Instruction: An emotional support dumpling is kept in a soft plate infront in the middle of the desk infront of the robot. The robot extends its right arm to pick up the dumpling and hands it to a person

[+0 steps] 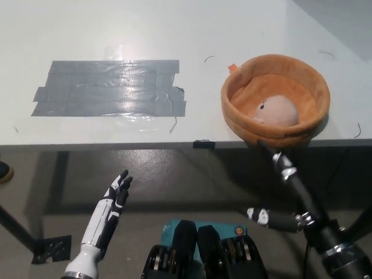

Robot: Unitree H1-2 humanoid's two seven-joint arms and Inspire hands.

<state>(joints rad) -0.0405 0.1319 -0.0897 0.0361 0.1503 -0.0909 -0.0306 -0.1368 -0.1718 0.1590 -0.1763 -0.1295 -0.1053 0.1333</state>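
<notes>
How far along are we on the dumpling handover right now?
Early stage. Nothing is done: the dumpling lies in the soft plate on the desk. In hand: the right hand reaches up at the plate's near rim, holding nothing. The left hand rests open below the desk edge. Left: grasp, lift, handover; no person is visible.

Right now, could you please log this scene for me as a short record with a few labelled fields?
dumpling: pale, lying inside the plate, untouched
soft plate: orange, round, at the desk's near right edge
desk: white, with a grey tape patch on its left part
right hand: black, below the desk edge, fingertips near the plate's front wall, holding nothing
left hand: white, open, resting low at the left, below the desk
</notes>
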